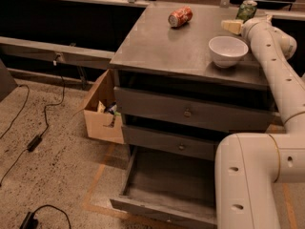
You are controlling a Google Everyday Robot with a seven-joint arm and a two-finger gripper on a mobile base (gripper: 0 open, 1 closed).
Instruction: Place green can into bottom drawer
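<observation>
Up at the far right corner of the cabinet top, the green can is standing upright, right by the back edge. The gripper sits just in front of and slightly left of it, low over the surface. It's spread wide open, but from this angle I honestly can't tell whether it's touching the can. The arm comes up along the right side of the cabinet to get there. A white bowl sits just in front of the gripper, and a red can lies on its side further left. Down below, the bottom drawer is pulled out with a bare grey floor, under two shut knobbed drawers. A cardboard box sits on the floor left of the cabinet, with cables nearby.
</observation>
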